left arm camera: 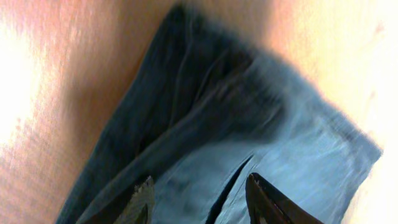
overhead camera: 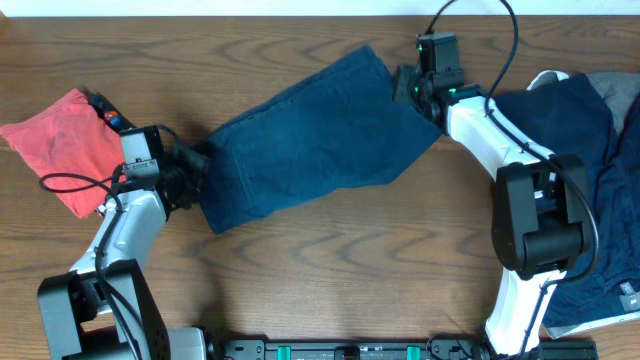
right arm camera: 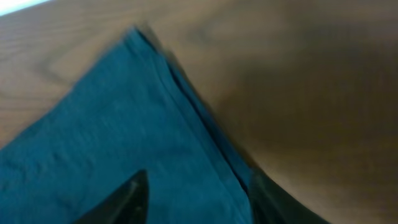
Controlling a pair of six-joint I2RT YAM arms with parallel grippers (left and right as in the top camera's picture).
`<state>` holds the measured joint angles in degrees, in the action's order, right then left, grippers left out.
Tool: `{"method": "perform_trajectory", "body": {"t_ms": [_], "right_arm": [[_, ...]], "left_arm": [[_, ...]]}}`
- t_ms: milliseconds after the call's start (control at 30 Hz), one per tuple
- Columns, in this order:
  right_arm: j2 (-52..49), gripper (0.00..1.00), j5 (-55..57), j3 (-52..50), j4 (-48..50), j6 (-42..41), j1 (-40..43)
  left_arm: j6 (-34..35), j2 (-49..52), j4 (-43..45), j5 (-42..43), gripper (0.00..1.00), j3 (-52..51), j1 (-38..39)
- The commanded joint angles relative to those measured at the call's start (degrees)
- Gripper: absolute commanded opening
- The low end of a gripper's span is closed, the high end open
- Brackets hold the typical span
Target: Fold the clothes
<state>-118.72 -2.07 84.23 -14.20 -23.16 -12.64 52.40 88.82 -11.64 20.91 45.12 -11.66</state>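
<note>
At the left jaws, spread wide and grasping nothing, with the blue garment lying beneath and between the fingers; blurred there, yet showing seams and a lighter panel not readable from overhead. At the right jaws, likewise released, over a pointed corner of the same garment with a doubled edge, seen only in the right wrist view. From overhead alone: stretched slantwise across the middle of the tabletop, left jaws at its lower left end, right jaws at its upper right corner; at far left a red cloth, at far right a pile of dark clothes.
</note>
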Motion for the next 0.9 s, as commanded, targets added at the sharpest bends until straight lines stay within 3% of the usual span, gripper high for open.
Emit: {"method": "perform_trajectory", "body": {"t_ms": [0, 200, 367, 567, 867], "right_arm": [[-1.27, 0.43, -5.18, 0.42, -2.19, 4.13, -0.13], [-4.13, 0.47, -6.71, 0.42, -10.08, 9.09, -1.38], [-6.14, 0.57, -6.73, 0.42, -15.39, 9.09, -1.01], [-6.51, 0.54, -4.76, 0.42, -20.92, 9.07, -0.44], [-1.84, 0.57, -3.72, 0.44, -27.28, 7.74, 2.43]], "left_arm": [[-1.81, -0.11, -2.95, 2.89, 0.51, 0.46, 0.83], [-9.42, -0.07, -4.70, 1.38, 0.79, -1.11, 3.50], [-12.52, -0.07, -6.32, -4.33, 0.80, -1.90, 4.04], [-16.85, -0.11, -6.36, -4.92, 0.81, -1.88, 3.98], [-30.18, -0.61, -9.25, -4.52, 0.99, -1.90, 3.98]]}}
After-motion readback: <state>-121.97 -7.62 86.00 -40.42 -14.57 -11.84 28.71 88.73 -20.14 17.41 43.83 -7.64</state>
